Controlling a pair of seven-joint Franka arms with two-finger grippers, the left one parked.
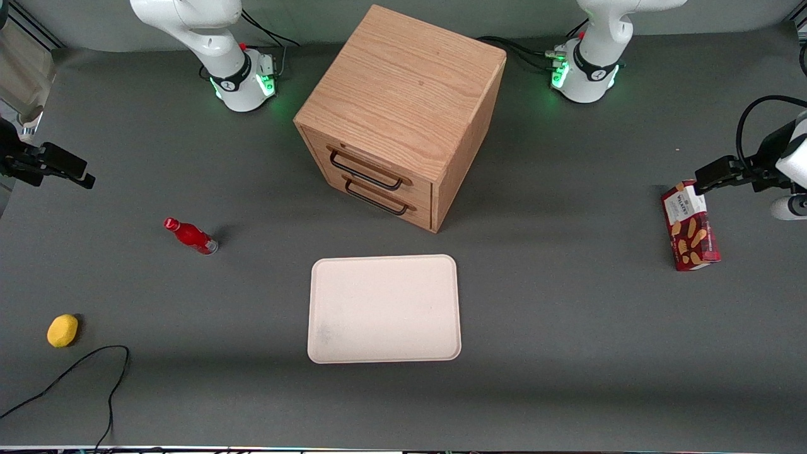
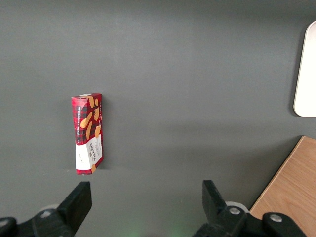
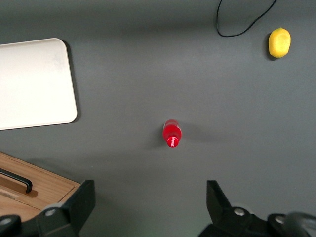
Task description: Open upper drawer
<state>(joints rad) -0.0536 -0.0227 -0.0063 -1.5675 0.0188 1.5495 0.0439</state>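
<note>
The upper drawer [image 1: 372, 169] sits flush in the oak cabinet [image 1: 403, 82] at mid-worktop, its black bar handle [image 1: 364, 174] untouched (the matching lower drawer [image 1: 381, 200] lies directly beneath). Nothing of the task is done yet. Your pincer [image 1: 79, 176] hangs open and empty at the working arm's end of the worktop, well apart from the cabinet, above the red bottle [image 1: 190, 236]. You have the whole approach, grasp and pull left. A tray [image 1: 383, 309] lies nearer the front camera than the cabinet.

The fingers [image 3: 76, 202] of the gripper [image 3: 148, 205] are cropped at the frame edge, as is the upper drawer [image 3: 29, 185].
</note>
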